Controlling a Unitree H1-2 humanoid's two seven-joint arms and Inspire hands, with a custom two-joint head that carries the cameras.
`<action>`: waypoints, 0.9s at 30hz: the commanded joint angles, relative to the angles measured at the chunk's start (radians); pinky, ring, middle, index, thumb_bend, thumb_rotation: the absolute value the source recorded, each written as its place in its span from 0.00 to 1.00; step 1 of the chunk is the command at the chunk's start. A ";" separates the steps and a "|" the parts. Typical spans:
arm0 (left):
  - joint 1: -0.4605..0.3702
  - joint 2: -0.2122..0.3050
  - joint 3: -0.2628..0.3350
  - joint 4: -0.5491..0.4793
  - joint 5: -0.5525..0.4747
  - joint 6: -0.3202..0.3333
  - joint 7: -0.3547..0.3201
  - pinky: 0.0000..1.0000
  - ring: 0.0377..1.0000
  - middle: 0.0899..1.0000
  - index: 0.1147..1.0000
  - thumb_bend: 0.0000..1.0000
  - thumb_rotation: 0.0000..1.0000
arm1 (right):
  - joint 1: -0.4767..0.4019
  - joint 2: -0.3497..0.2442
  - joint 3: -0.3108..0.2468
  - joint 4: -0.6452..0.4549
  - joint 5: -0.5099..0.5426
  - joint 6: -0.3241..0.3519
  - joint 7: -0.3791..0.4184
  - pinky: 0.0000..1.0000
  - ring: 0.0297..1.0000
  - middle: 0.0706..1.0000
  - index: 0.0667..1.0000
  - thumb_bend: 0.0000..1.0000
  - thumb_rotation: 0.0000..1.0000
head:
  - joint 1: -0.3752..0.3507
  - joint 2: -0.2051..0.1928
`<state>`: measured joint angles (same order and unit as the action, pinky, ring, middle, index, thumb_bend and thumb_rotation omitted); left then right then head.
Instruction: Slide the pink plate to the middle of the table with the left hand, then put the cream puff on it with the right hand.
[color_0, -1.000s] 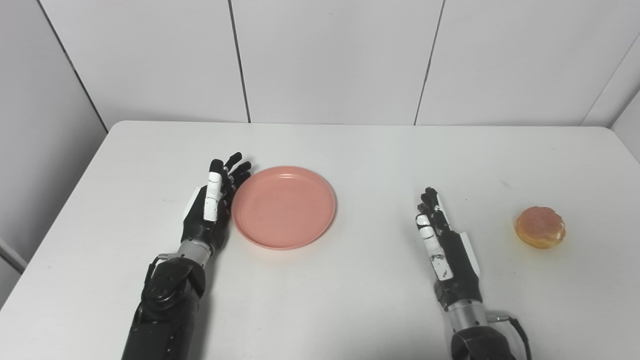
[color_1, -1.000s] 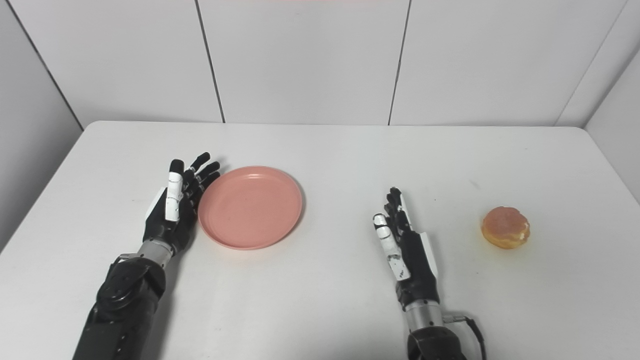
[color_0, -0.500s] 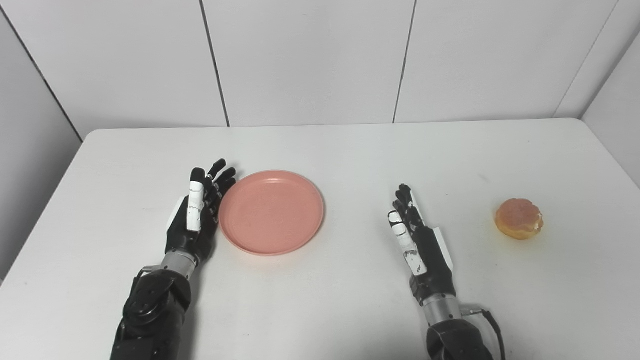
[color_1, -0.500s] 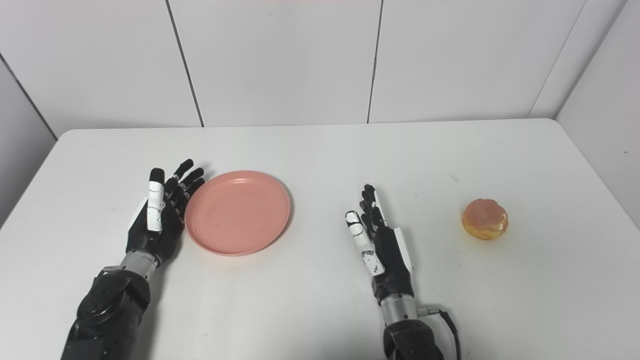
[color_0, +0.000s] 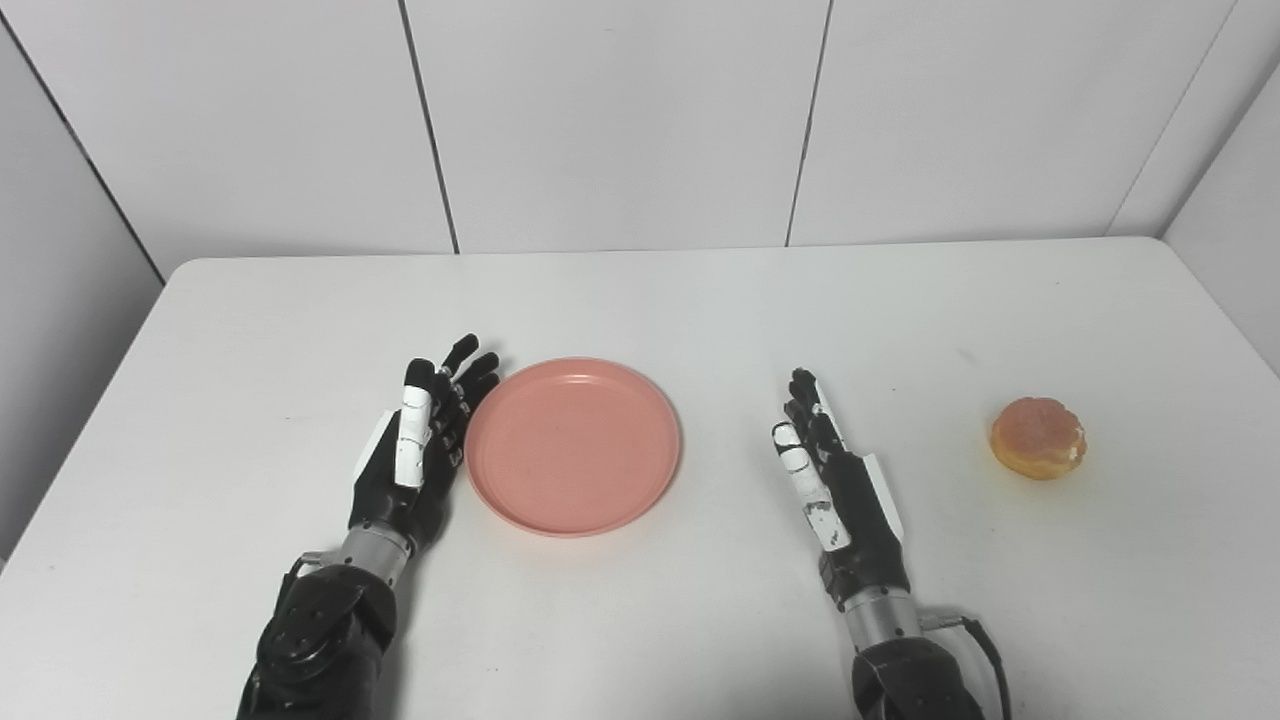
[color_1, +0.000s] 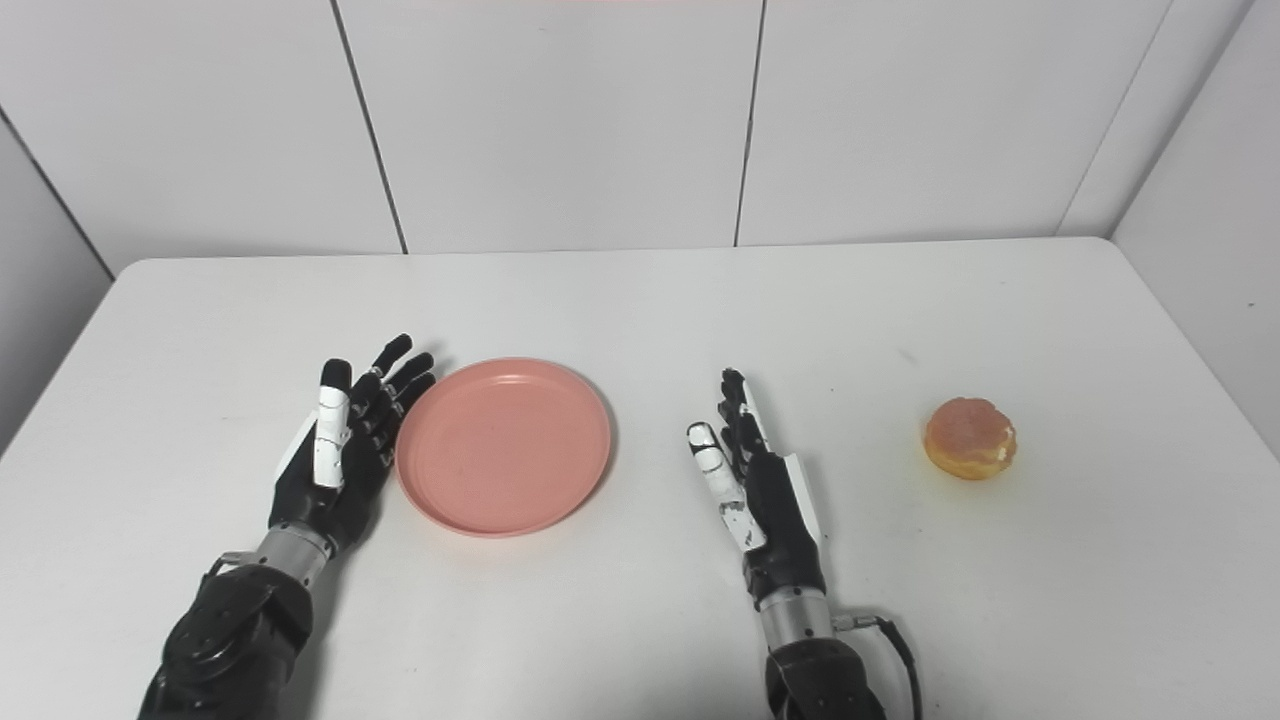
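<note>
1. Since half a second ago, plate (color_0: 573, 446) and left hand (color_0: 418, 456) shifted right, toward mid-surface.
2. Both hands' fingers apart, holding nothing; right hand (color_0: 840, 485) waits.
3. Slide nearly done; cream puff (color_0: 1038, 437) untouched, far right.

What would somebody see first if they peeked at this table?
Probably the pink plate, bright against the white table, a little left of the middle. The open left hand stands edge-on right against the plate's left rim. Next comes the golden cream puff, alone at the far right, with the open right hand between it and the plate, touching neither.
</note>
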<state>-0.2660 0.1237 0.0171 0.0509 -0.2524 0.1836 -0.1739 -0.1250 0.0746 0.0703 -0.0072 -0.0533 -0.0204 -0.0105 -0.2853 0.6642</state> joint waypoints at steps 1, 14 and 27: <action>0.000 -0.007 -0.016 -0.024 0.007 0.000 -0.019 0.99 0.94 0.92 0.92 0.83 1.00 | -0.017 0.006 0.003 -0.019 0.005 0.028 0.005 1.00 1.00 1.00 0.98 0.78 0.87 | 0.000 0.001; 0.036 -0.041 -0.050 -0.098 0.010 0.054 -0.010 1.00 0.95 0.92 0.92 0.80 1.00 | -0.017 0.001 0.006 -0.035 0.008 0.045 0.008 1.00 1.00 1.00 0.99 0.76 0.87 | 0.003 0.007; 0.071 -0.076 -0.069 -0.157 0.000 0.097 -0.009 1.00 0.94 0.93 0.92 0.79 0.99 | -0.017 0.002 0.007 -0.032 0.007 0.041 0.006 1.00 1.00 1.00 0.99 0.77 0.87 | 0.006 0.009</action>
<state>-0.1933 0.0551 -0.0435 -0.0810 -0.2376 0.2686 -0.1672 -0.1268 0.0713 0.0720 -0.0233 -0.0495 0.0120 -0.0103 -0.2792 0.6734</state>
